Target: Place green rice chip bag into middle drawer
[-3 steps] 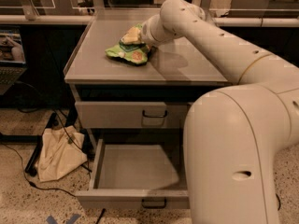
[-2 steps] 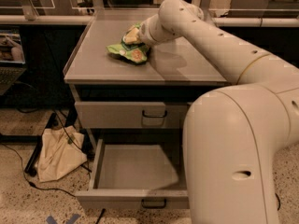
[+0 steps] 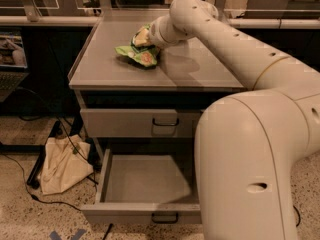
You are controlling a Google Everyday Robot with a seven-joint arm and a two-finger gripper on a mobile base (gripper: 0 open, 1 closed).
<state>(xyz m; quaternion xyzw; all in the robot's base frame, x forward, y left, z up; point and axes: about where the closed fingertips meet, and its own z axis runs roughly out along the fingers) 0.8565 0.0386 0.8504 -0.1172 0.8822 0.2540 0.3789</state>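
The green rice chip bag (image 3: 138, 55) lies crumpled on the grey cabinet top (image 3: 200, 69), left of centre. My gripper (image 3: 142, 37) is down on the bag's upper right edge, touching it, at the end of my white arm (image 3: 225, 39) that reaches in from the right. The middle drawer (image 3: 145, 180) is pulled open below, empty inside, with its dark wire handle (image 3: 165, 217) at the front. My own body hides its right part.
The like grey drawer above (image 3: 125, 123) is closed. A beige cloth bag (image 3: 62, 166) and dark cables (image 3: 20, 176) lie on the speckled floor left of the cabinet. My large white arm is right in front of the cabinet.
Almost nothing has moved. The gripper stays on the bag, and the bag has shifted only slightly on the cabinet top.
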